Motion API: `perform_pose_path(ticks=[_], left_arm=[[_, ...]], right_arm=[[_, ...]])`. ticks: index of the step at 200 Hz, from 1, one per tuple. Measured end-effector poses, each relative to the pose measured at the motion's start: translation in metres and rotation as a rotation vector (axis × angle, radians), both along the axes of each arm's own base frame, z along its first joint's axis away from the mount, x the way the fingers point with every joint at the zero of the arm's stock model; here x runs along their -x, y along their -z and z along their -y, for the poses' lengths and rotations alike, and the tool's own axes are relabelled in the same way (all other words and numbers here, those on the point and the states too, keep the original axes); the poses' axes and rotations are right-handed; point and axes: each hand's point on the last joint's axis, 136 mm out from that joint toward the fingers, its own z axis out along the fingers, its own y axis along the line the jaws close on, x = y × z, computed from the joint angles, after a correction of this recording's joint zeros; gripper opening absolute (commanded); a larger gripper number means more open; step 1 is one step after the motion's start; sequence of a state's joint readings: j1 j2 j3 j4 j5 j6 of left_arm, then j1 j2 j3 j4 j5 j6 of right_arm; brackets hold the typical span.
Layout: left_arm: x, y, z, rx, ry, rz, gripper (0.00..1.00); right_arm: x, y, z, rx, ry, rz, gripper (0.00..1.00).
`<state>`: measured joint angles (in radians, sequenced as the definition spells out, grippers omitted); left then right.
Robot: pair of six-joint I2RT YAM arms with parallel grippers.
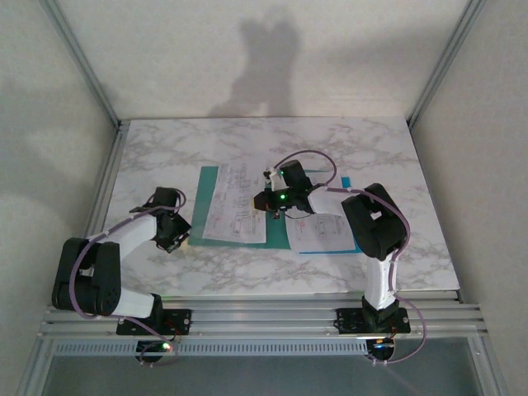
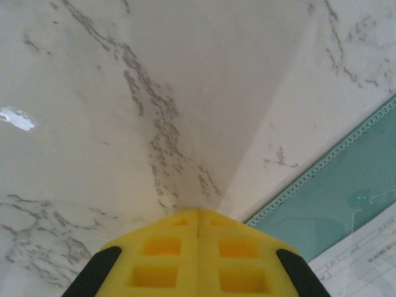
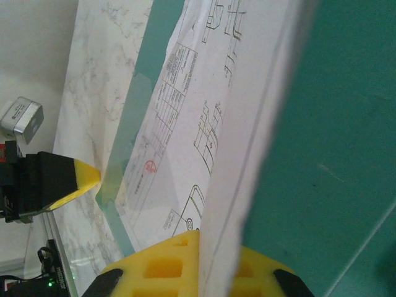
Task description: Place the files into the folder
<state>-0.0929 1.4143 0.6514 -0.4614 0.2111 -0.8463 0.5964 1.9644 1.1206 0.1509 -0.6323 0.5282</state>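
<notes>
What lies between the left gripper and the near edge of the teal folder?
Bare marble table, nothing else: the left gripper, jaws shut, sits just off the folder and its patterned edge, as the left wrist view shows.

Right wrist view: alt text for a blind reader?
The right end effector, shut, pinches the edge of a white printed sheet above the teal folder. The left end effector sits near the folder's corner, over the marble table.

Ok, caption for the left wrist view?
Left gripper, yellow fingers shut, over the white marble tabletop beside the teal-green card folder with a white printed paper sheet on it.
</notes>
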Motion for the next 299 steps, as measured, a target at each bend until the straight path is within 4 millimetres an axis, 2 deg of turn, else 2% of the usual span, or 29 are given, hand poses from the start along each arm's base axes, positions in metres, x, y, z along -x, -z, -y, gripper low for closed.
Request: perform_pose_path(ticks=[139, 299], left_arm=[[0.0, 0.0, 0.0, 0.001, 0.001, 0.0, 0.0], [0.0, 0.0, 0.001, 0.002, 0.003, 0.014, 0.0]], right_arm=[[0.006, 0.019, -0.021, -0.019, 0.007, -0.053, 0.0], [-0.002, 0.019, -0.03, -0.041, 0.037, -0.076, 0.0]])
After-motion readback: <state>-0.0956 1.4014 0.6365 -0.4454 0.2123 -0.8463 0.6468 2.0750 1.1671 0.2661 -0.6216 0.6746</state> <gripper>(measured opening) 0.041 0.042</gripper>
